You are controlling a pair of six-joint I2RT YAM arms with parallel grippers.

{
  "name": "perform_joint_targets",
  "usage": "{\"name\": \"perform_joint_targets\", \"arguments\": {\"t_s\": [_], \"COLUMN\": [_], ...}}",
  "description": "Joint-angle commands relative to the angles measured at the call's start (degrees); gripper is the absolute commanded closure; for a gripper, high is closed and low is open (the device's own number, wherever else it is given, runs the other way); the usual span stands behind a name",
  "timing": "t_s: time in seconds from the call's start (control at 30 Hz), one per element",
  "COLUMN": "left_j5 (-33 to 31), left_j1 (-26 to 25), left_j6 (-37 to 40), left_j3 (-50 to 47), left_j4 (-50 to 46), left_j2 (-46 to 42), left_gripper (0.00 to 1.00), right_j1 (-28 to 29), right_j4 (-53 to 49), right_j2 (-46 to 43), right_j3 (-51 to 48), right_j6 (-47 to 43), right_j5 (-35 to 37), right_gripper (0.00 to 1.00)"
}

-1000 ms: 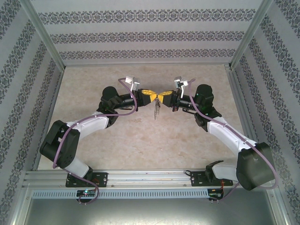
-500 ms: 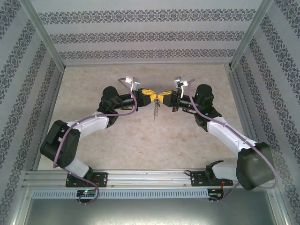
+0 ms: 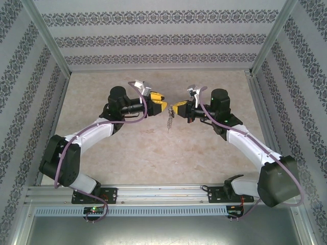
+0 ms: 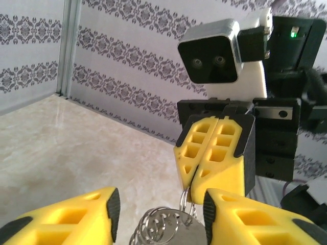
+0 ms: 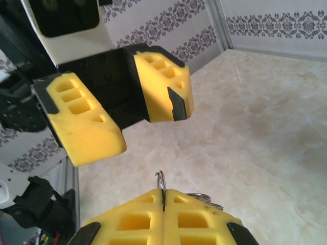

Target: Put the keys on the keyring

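Pinching the keyring [image 5: 160, 176], right tool [image 5: 163, 194] clamped, left tool [image 4: 161, 209] spread wide, chain [image 3: 168, 122] dangling in top view.

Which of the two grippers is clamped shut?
The right gripper: its yellow fingers are pressed together, pinching the keyring, while the left gripper has its fingers standing apart.

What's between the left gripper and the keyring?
Nothing, a short bare gap in the right wrist view: open left gripper faces the keyring pinched by the right gripper.

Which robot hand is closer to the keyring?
Right. The right gripper is pinched shut on the keyring; the left gripper is open right beside it, not gripping.
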Motion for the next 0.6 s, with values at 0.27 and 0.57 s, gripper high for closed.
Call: {"name": "perform_joint_targets", "arguments": {"t_s": [0.27,0.57], "left_j5": [3.77,7.82], "left_j1": [0.55,0.65], "left_j6": [21.69,23.79], "left_j3": [10.19,13.08], "left_j4": [-32.51,-38.36], "left_j2": [-0.65,2.33], "left_gripper": [0.41,0.42], "right_j1": [3.80,5.61], "right_j4": [-19.88,-23.72], "right_j2": [0.33,-0.18], "right_j3": [7.48,9.39], "right_j6": [-17.96,-21.23], "right_j5": [11.01,12.20], "right_gripper": [1.00,1.00]}}
